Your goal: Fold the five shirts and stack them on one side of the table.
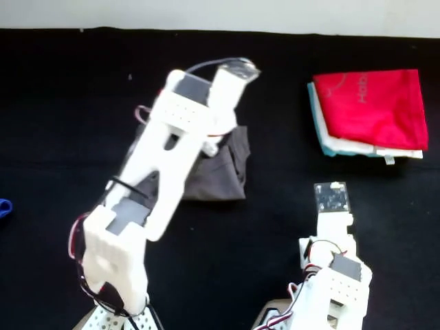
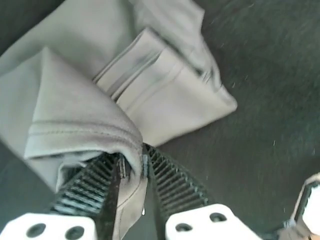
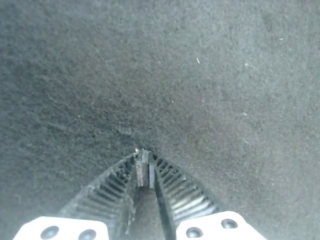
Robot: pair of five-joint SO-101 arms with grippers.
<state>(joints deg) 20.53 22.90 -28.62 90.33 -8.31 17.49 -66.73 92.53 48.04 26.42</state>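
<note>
Between the clamped jaws of the left gripper sits the grey shirt hem; folding seems underway, and next that edge needs drawing across. The right gripper is closed, empty.

The counter is covered in a black, fuzzy cloth, matte and dark right up to its far edge; close up, its nap is flecked with a few pale specks of lint. A small blue thing lies at the counter's left edge, cut off by the frame, too little showing to tell what it is. Beyond the far edge runs a plain pale strip
</note>
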